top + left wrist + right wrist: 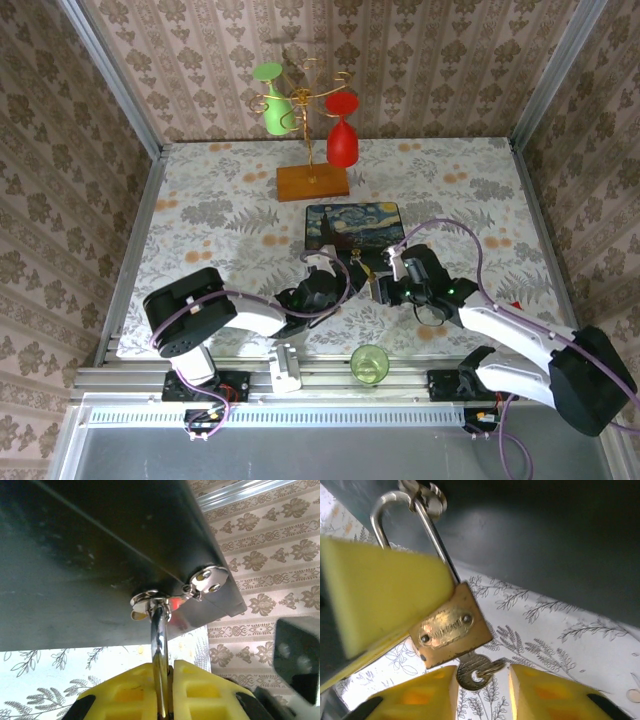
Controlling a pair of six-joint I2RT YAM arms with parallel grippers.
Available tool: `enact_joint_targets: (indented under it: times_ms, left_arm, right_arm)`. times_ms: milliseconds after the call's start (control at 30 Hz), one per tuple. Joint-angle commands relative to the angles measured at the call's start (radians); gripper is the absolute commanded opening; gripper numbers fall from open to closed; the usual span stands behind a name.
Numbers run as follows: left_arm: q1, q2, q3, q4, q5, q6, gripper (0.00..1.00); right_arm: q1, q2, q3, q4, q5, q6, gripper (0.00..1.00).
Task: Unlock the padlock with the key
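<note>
The small brass padlock (451, 631) hangs by its silver shackle (159, 630) from the hasp (150, 602) of the dark starry-night box (352, 224). My left gripper (167, 669) is shut on the shackle, and its yellow finger (380, 592) also lies against the lock body. The key (472, 672) sits in the keyhole at the bottom of the lock, its round head and ring sticking out. My right gripper (482, 692) is open, its jaws on either side of the key head with a gap on the right. From above, both grippers (335, 272) (380, 283) meet just in front of the box.
A wooden stand (313, 182) with a green glass and a red glass hanging on it is behind the box. A green cup (370, 363) sits at the near edge between the arm bases. Patterned walls close in the table.
</note>
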Motion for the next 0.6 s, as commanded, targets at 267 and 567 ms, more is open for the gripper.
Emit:
enact_joint_targets:
  times_ms: [267, 567]
  left_arm:
    - [0.009, 0.006, -0.017, 0.108, 0.013, -0.006, 0.0]
    - [0.003, -0.007, -0.021, 0.118, 0.021, -0.017, 0.0]
  right_arm:
    - [0.001, -0.061, 0.076, -0.228, 0.077, -0.068, 0.48]
    - [0.08, -0.03, 0.09, -0.108, 0.122, -0.161, 0.39]
